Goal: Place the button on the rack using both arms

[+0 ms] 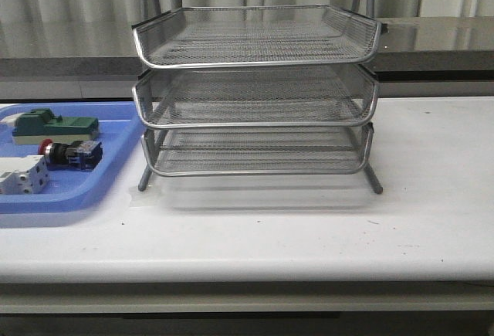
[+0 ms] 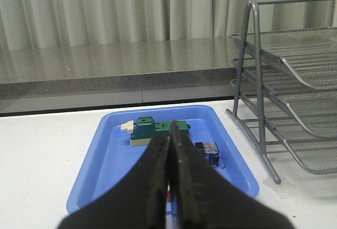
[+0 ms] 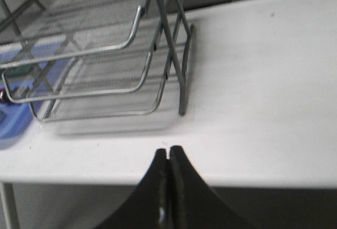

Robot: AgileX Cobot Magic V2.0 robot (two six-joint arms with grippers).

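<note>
From the front camera I see the rack (image 1: 256,93) standing mid-frame on the white worktop (image 1: 309,228), three mesh tiers stacked, all of them bare. At the left edge of the frame sits the blue tray (image 1: 85,193), just beside the rack's left leg. The button (image 1: 71,153) lies on its side in the tray, red cap pointing left, blue rear block to the right. A green-topped block (image 1: 54,126) lies behind it, and a white module (image 1: 21,175) is in front at lower left. Neither arm shows in the front camera. On my left wrist feed, the left claw (image 2: 169,147) has its fingers pressed together, nothing between them, hanging over the tray's near end; the button's blue end (image 2: 208,151) peeks out just right of the fingers. On the right wrist feed, the right claw (image 3: 168,155) is likewise pressed together and holds nothing, hovering over the worktop's front edge, apart from the rack's leg (image 3: 182,71).
</note>
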